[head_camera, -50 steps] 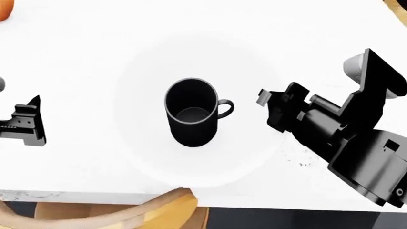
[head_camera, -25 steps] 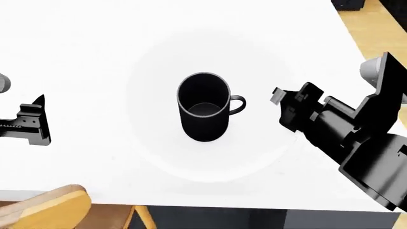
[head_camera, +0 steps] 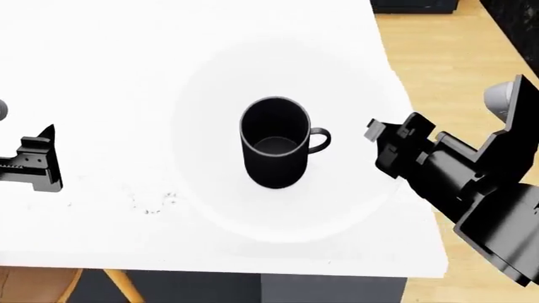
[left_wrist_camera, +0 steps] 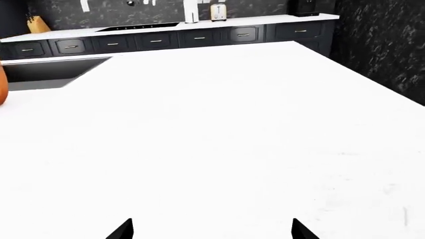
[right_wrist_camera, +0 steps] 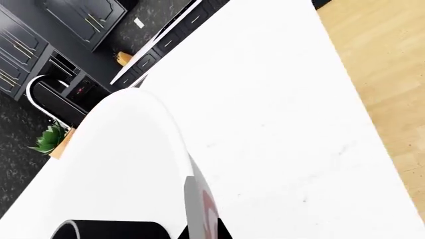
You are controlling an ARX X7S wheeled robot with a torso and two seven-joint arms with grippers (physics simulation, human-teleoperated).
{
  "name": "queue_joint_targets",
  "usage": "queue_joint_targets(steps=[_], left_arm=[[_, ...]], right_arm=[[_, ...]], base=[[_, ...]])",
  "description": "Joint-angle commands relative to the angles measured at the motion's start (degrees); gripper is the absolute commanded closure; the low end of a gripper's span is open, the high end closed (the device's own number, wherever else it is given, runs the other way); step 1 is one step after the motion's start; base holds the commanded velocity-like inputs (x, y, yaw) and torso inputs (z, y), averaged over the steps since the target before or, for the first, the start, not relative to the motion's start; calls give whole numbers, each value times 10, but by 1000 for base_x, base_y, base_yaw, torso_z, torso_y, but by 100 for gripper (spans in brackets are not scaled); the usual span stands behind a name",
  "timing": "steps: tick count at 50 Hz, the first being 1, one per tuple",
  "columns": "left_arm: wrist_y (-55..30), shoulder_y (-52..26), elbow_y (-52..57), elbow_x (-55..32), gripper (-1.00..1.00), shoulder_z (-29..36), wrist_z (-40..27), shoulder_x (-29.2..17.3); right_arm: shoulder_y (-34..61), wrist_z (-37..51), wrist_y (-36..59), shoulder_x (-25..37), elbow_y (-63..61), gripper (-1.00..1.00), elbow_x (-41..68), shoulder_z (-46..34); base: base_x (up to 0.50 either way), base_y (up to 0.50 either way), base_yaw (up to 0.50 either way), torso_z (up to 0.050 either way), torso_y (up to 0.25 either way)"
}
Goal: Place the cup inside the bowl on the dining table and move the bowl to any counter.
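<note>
Right gripper jaws hidden at bowl rim, left gripper cut off by frame edge

My head camera looks steeply down on the bench, from fairly near, with its front edge low in view. My left wrist camera sits low over the same bench, facing level across it to dark cabinets. My right wrist camera is tilted and pressed close against the bowl, which the head view shares
</note>
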Motion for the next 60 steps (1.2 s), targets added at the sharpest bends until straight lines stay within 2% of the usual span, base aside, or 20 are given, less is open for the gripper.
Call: queue_joint_targets(steps=[1, 18, 24, 27, 45, 60], left_arm=[[1, -2, -2, -1, -100, 1, 1, -1], [10, 5, -2, 3, -100, 7, -12, 14], [12, 6, -7, -2, -100, 2, 1, 2], [13, 4, -8, 3, -100, 10, -8, 14], [15, 5, -9, -2, -100, 5, 0, 3], [19, 3, -11, 0, -100, 9, -2, 7]], right_arm=[[4, -14, -11, 0, 1, 100, 3, 9], [-1, -6, -8, 6, -8, 100, 11, 11], [-8, -6, -10, 9, -12, 100, 12, 14], [-10, -6, -10, 10, -13, 100, 12, 14], [-12, -6, -25, 9, -19, 100, 14, 23], [-16, -27, -35, 20, -22, 100, -5, 23]], base=[[0, -500, 0, 0, 0], [0, -500, 0, 0, 0], [0, -500, 0, 0, 2], [0, -500, 0, 0, 0], [37, -500, 0, 0, 1], [256, -477, 0, 1, 1]])
